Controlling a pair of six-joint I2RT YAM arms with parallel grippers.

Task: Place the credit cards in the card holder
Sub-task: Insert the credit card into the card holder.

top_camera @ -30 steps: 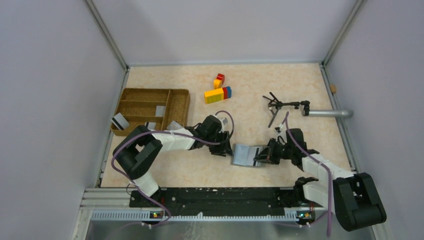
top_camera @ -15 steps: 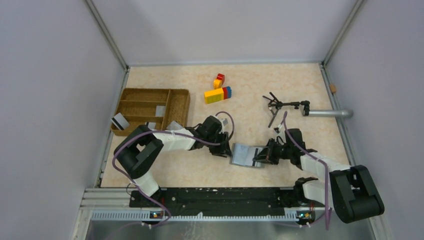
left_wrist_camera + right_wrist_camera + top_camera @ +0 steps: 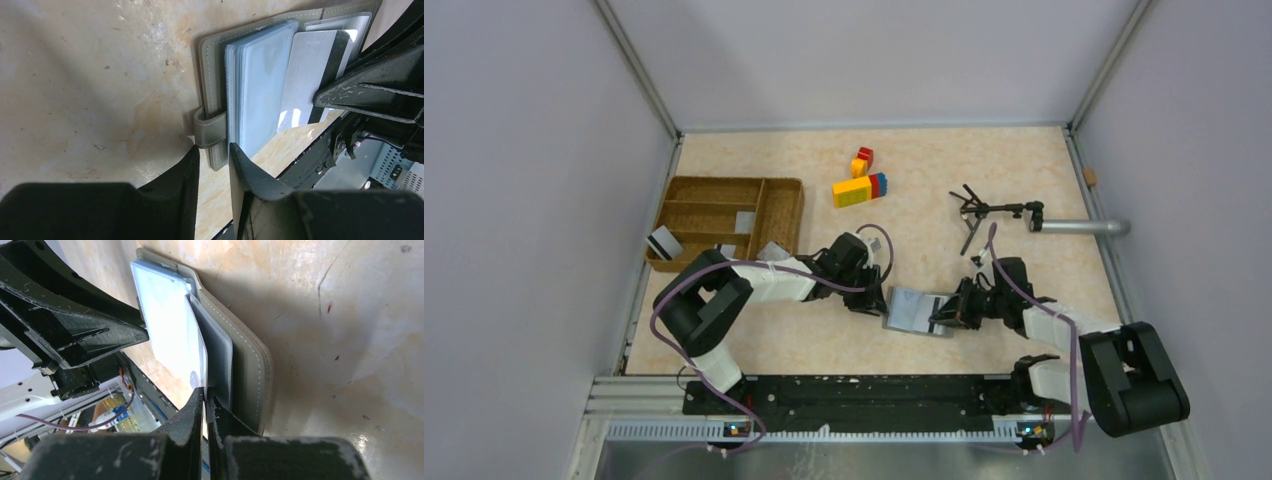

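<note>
Wallet (image 3: pixel 916 310) lay open between the arms; the left claw (image 3: pixel 214 162) had narrowed to a slim gap about its strap edge, apparently steadying it, while the right claw (image 3: pixel 205 399), clamped shut on a card (image 3: pixel 305 70), fed it in.

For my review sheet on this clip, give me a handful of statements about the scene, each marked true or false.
1. The card holder lies open. True.
2. The right tool is empty. False: it is shut on a dark-striped credit card over the holder's sleeves.
3. A loose card lies in the wicker tray. True.
4. The left tool hovers over the tray. False: its jaws straddle the holder's clasp edge.
5. The toy bricks sit between the two tools. False: they lie farther back, beyond the holder.
</note>
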